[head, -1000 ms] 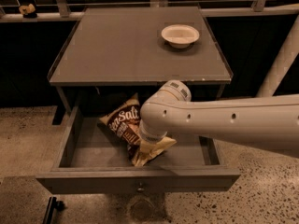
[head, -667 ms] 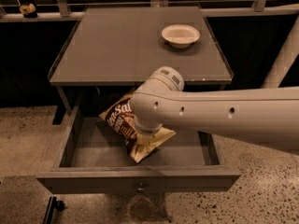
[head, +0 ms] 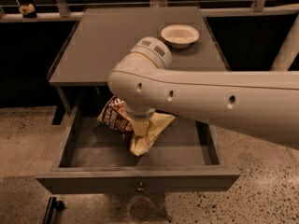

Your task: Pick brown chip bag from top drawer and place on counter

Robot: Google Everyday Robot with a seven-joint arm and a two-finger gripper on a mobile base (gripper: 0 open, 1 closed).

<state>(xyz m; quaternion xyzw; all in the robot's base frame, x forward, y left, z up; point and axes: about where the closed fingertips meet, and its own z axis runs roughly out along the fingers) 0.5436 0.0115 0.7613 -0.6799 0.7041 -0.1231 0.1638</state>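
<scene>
We spot white lettering on the brown chip bag [head: 113, 118], none we can read; the gripper [head: 140, 129] is down on it, over the top drawer [head: 93, 178].

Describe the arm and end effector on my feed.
The arm is a thick, smooth, off-white tube with a row of small dark round holes along its side. It ends in a rounded joint with a capped top bearing a small dark vent grille. The end effector, a narrower pale piece below that joint, sits over the top drawer, mostly hidden.
</scene>
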